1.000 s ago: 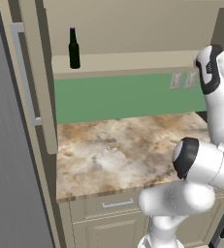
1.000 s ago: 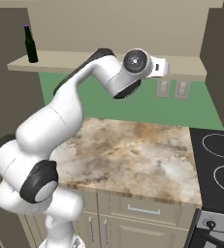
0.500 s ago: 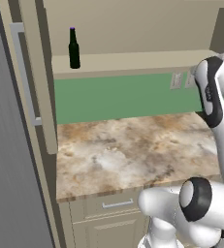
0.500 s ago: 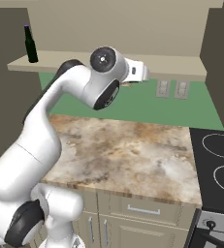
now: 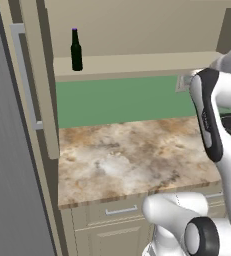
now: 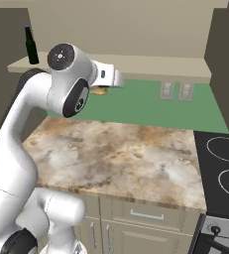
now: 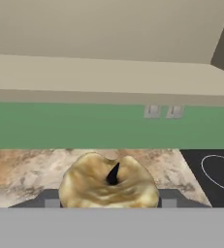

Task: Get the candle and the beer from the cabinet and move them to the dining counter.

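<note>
The candle [image 7: 101, 191], a squat tan-gold lump with a black wick, sits between my fingertips in the hand view; my gripper [image 7: 108, 201] is shut on it. From the right base view the gripper [image 6: 106, 85] hangs in front of the open cabinet's shelf [image 6: 150, 64], above the worktop, with the candle [image 6: 100, 91] just under the hand. The beer [image 5: 76, 50], a dark bottle with a purple cap, stands upright at the left end of the cabinet shelf [image 5: 137, 62]; this beer [image 6: 31, 45] is well left of the hand. The dining counter is out of view.
A marbled stone worktop [image 6: 116, 149] lies below against the green wall. A black stove top [image 6: 225, 163] adjoins it on the right. The open cabinet door [image 5: 39, 85] with its silver handle [image 5: 23, 75] stands at the left. Wall outlets [image 6: 175, 91] sit under the shelf.
The arm has swung, carrying the hand and the candle leftward and slightly lower in the right base view. The beer has not moved.
</note>
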